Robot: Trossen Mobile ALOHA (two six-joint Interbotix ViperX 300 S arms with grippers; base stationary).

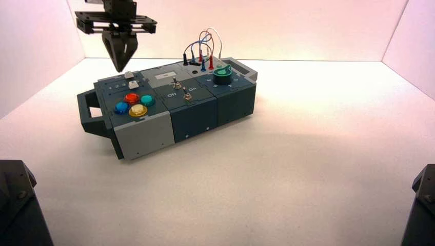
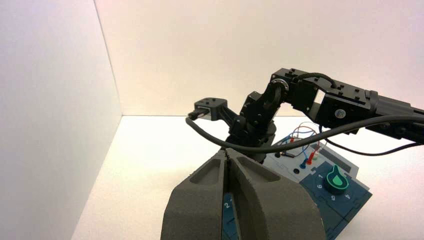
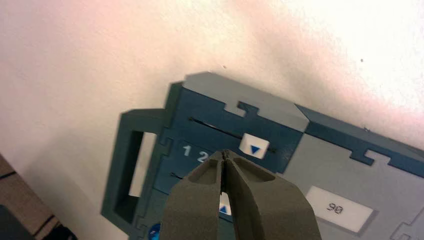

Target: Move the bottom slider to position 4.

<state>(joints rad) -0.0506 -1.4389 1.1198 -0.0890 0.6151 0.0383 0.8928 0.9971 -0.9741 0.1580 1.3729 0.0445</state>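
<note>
Bottom slider [image 3: 224, 210]: near-hidden under the right gripper [image 3: 223, 155]

Working L to R in the right wrist view, you've got the box's handle [image 3: 127, 165], then digits 1 and 2 [image 3: 194, 152]. The rest of the row, incl. position 4, is behind the fingers. Only a sliver of the slider's white knob peeks out. The right gripper's fingers are pressed together, holding nothing, above the sliders at the box's handle end. The left gripper [image 2: 227, 152] is likewise closed and empty, and out of the high view. The box sits on a white table [image 1: 308, 164] with white walls [image 1: 287, 25] around.
</note>
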